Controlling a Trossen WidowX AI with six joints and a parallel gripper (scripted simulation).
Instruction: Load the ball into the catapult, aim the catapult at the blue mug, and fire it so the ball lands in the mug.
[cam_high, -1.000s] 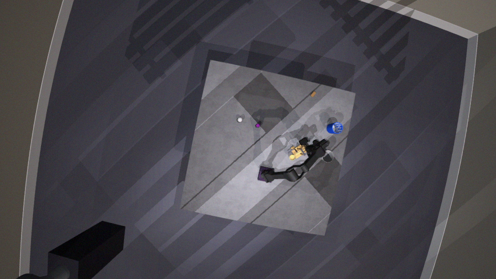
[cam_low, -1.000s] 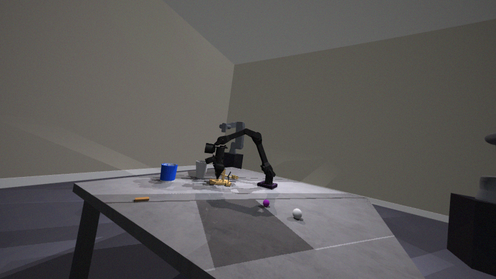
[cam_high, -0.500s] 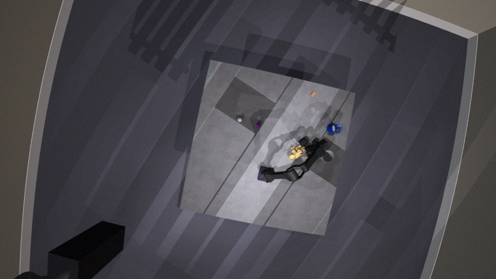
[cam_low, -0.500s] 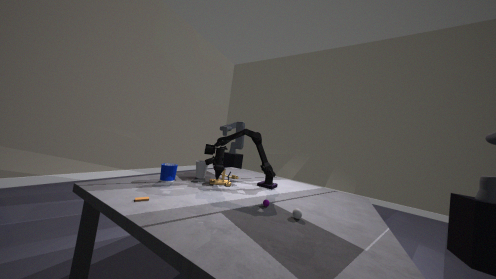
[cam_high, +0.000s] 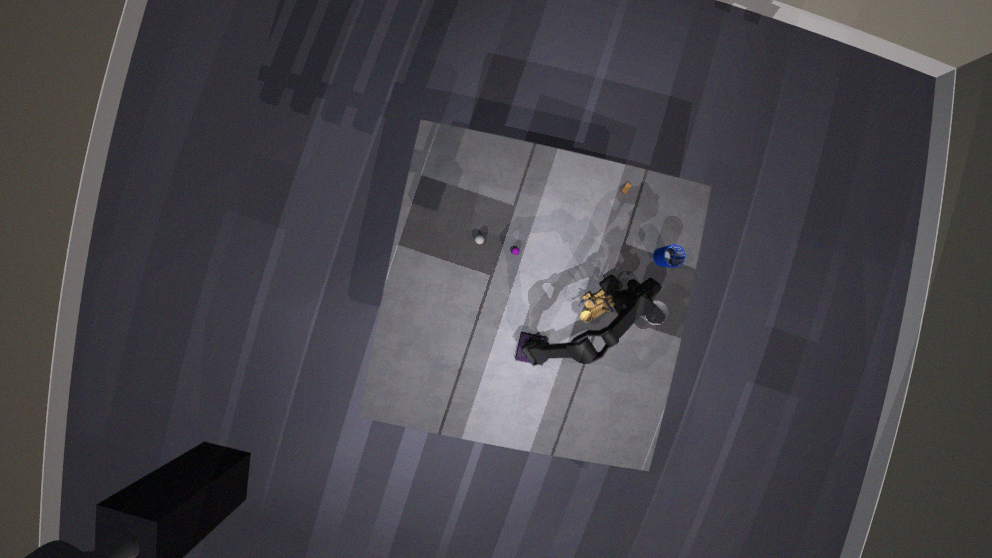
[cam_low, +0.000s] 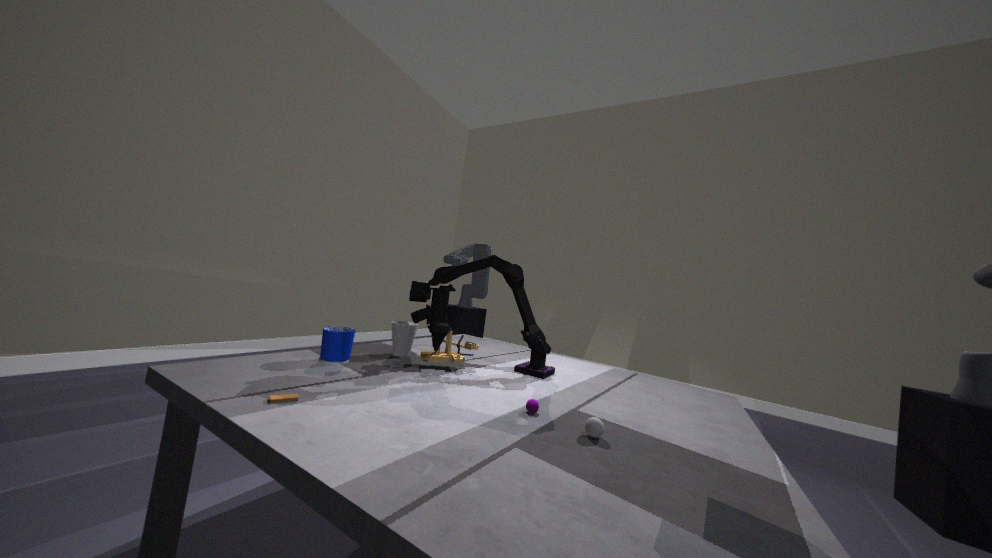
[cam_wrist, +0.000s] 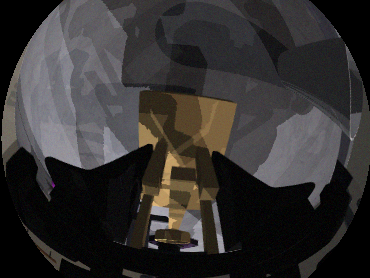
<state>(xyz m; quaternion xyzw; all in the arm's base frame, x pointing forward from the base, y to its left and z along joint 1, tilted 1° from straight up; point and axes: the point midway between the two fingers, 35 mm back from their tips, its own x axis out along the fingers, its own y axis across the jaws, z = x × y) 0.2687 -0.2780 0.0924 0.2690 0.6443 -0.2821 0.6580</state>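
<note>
The yellow wooden catapult (cam_high: 594, 315) (cam_low: 442, 359) (cam_wrist: 223, 117) stands on the table. My gripper (cam_low: 439, 347) (cam_wrist: 183, 152) points down and is shut on the catapult, with a finger on either side of its upright frame. A purple ball (cam_high: 514, 251) (cam_low: 532, 406) and a white ball (cam_high: 479, 239) (cam_low: 594, 427) lie on the table, well away from the gripper. The blue mug (cam_high: 659, 256) (cam_low: 337, 345) stands upright near the table's edge, apart from the catapult. The arm hides part of the catapult in the top view.
A pale cup (cam_high: 656, 313) (cam_low: 403, 340) stands close beyond the catapult. A small orange block (cam_high: 626, 188) (cam_low: 283, 398) lies near the table's edge. My arm's base (cam_high: 520, 348) (cam_low: 534, 371) stands on the table. A grey arm (cam_low: 480, 274) shows in the background.
</note>
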